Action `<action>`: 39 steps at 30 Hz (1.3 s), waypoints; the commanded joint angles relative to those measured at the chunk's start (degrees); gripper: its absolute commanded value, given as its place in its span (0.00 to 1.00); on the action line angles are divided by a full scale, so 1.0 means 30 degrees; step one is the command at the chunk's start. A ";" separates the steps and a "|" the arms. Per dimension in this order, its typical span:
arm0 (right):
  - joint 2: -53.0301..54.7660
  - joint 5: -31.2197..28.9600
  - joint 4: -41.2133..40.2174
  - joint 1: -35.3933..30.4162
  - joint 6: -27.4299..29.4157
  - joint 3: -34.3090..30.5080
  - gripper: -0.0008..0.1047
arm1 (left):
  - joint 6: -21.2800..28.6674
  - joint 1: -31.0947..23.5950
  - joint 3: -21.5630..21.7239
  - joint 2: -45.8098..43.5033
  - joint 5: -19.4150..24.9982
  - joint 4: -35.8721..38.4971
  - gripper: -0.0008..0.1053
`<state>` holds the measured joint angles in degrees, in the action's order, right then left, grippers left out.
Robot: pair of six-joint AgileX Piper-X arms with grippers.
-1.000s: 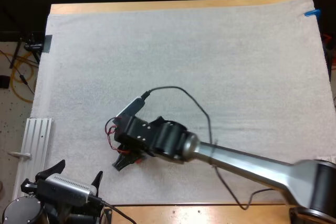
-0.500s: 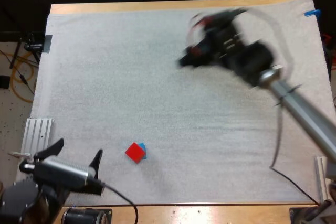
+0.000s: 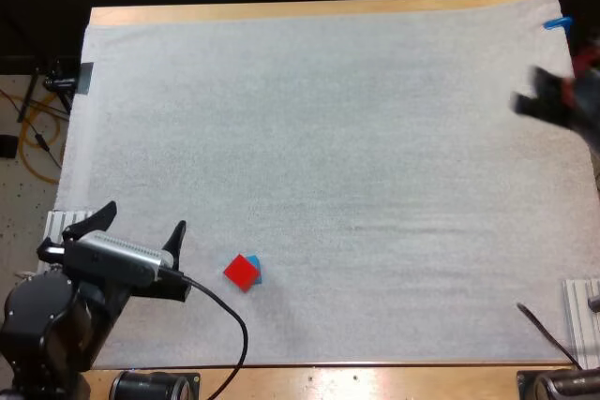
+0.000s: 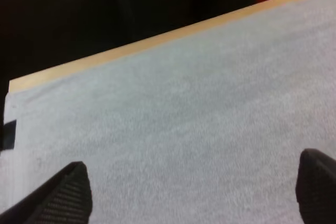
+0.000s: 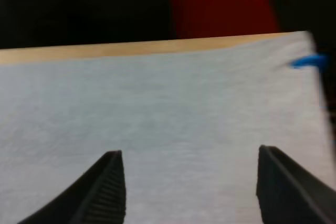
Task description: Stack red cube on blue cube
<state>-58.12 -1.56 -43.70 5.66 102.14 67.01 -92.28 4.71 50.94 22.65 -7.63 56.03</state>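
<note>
A wooden desk (image 3: pixel 281 12) is covered almost edge to edge by a white mat (image 3: pixel 356 138). Near the front of the mat, left of centre, the red cube (image 3: pixel 241 273) sits on top of the blue cube (image 3: pixel 256 269). It is turned like a diamond, and only a thin sliver of blue shows at its right edge. The two cubes are touching, and neither gripper is in contact with them.

The left gripper (image 3: pixel 141 228) hangs at the mat's front left corner, just left of the stacked cubes. Its two black fingers are spread wide with nothing between them. From that arm's own camera, the left gripper (image 4: pixel 193 163) frames bare mat, with the desk's far wooden edge beyond.

The right gripper (image 3: pixel 539 105) is at the far right side of the mat, well apart from the cubes, and looks like a dark smear. From its own camera, the right gripper (image 5: pixel 189 153) has its ribbed fingers (image 5: pixel 107 184) standing apart over bare mat, clamped on nothing.

A ribbed metal rail (image 3: pixel 62 222) lies at the mat's left edge beside the left arm. Another metal rail (image 3: pixel 579 311) lies at the front right corner.
</note>
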 commanded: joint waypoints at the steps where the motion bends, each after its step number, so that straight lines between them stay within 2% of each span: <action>1: 0.2361 0.0196 -0.0026 -0.0758 0.0333 -0.1045 0.52 | -0.0169 0.0077 0.0079 0.0132 0.0070 -0.0462 0.73; 5: 0.7239 0.0196 -0.0258 -0.1636 0.0333 -0.3415 0.52 | -0.0169 0.0077 0.0079 0.0195 0.0070 -0.0777 0.73; 10: 1.2370 0.0196 -0.1019 -0.1626 0.0333 -0.5279 0.52 | -0.0169 0.0077 0.0079 -0.0113 -0.0070 -0.0773 0.73; 17: 1.7266 0.0196 -0.2900 -0.1626 0.0333 -0.6641 0.52 | -0.0169 0.0077 0.0041 -0.3978 -0.0394 -0.0154 0.73; 21: 1.8861 0.0630 -0.3478 -0.1626 0.0333 -0.7213 0.52 | -0.0169 0.0077 -0.0542 -0.6810 -0.0394 0.0003 0.73; 26: 2.0487 0.1024 -0.4220 -0.1626 0.0333 -0.7994 0.52 | -0.1290 0.0077 -0.2055 -1.0709 -0.0300 0.1511 0.73; 29: 2.0400 0.1363 -0.4534 -0.1626 0.0436 -0.8383 0.52 | -0.0984 -0.0188 -0.2024 -1.0227 -0.0678 0.3561 0.73; 39: 2.0369 0.2184 -0.3520 -0.1626 0.0611 -1.1517 0.52 | -0.0743 -0.0312 -0.4659 -1.0462 0.0070 0.1406 0.73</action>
<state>0.77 3.84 -55.09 0.99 103.25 32.70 -94.22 3.87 37.15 -0.74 -8.38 61.37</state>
